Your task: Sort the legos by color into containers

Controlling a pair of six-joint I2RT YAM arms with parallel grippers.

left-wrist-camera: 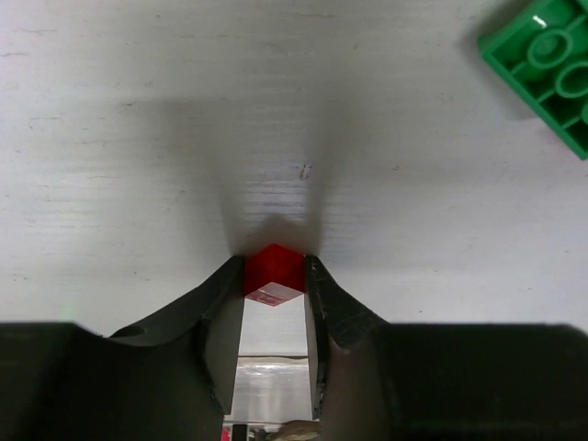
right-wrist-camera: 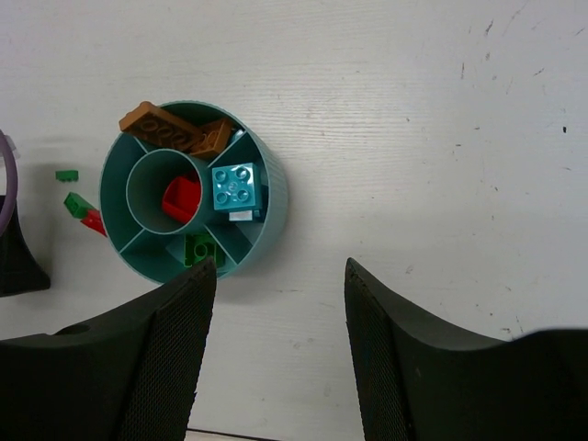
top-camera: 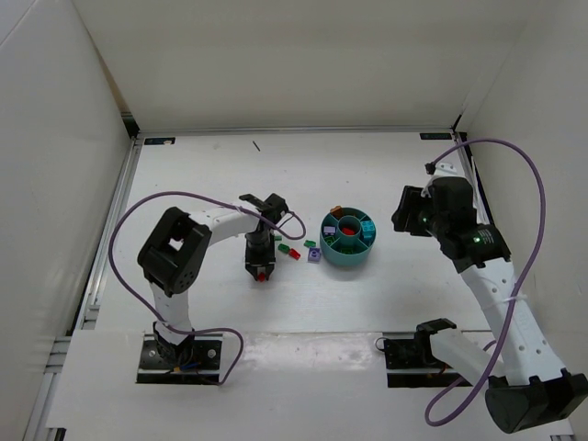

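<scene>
Red lego [left-wrist-camera: 273,266] is sitting clamped between the two fingers of the left tool [top-camera: 261,272], right at their tips. Left arm is reaching forward from its base, elbow raised high, wrist pointing straight down at the white desk [top-camera: 276,165]. Cannot tell whether the brick is touching the desk or hanging just above it. A big green lego [left-wrist-camera: 542,64] is lying on the desk ahead and to the right of this tool, apart from it.

Right arm is standing tall on the right side, forearm leaning toward the far wall. Right tool [right-wrist-camera: 276,271] is hanging over the desk with fingers wide apart, gripping nothing.

Teal bowl [right-wrist-camera: 276,197] is sitting between the two arms. In the right wrist view it is lying ahead and left of the finger gap. Brown legos [right-wrist-camera: 165,129] are filling one wedge, with a blue lego [right-wrist-camera: 237,186] in the next, a small green lego [right-wrist-camera: 202,250] in another and a second red lego [right-wrist-camera: 182,197] in the centre cup.

A purple lego [top-camera: 315,254] is resting just beside the bowl's left wall, and a few small green and red bricks are lying between it and the left tool.
</scene>
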